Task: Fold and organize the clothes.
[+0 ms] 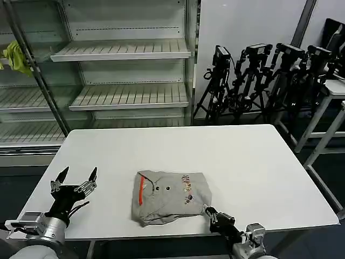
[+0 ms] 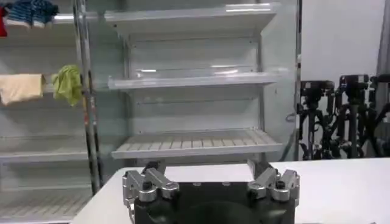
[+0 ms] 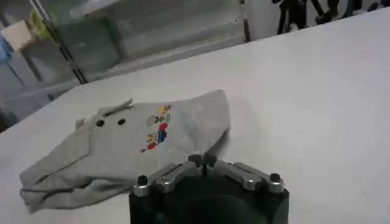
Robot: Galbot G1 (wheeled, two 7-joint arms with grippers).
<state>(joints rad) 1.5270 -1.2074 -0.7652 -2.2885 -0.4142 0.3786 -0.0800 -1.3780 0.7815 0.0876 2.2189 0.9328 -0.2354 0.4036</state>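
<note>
T-shirt [image 1: 170,197] lies folded into a compact grey bundle on the white surface [image 1: 259,162], near the robot's edge and roughly midway between the two arms. Red-orange collar strip faces the robot's left; the multicoloured chest print faces up, toward the right half of the bundle. Edges are uneven: the near-left corner bulges and the front hem looks rumpled in the right wrist view.

Right gripper [image 1: 211,214] sits low at the bundle's near-right corner, fingers drawn together. In the right wrist view the fingertips meet just at the cloth's edge [image 3: 204,159]; whether a pinch of fabric is caught between them cannot be told, so it is logged as clenched, contact with the shirt uncertain.

Left gripper [image 1: 75,181] hangs released, fingers spread wide, above the surface well apart from the shirt on its left side. It holds nothing.

Judgement on step: folding appears largely done; the work in hand looks like the last fold or a tidy-up of the near-right corner. Task is late-stage, not finished, as the bundle is not squared.

Next move calls for: the right gripper to part and lift clear without dragging the corner open, then flattening or straightening of the loose near edge. Risk: a snagged hem would unroll the top layer on withdrawal.

Shelving [image 1: 124,51] stands behind the surface.
</note>
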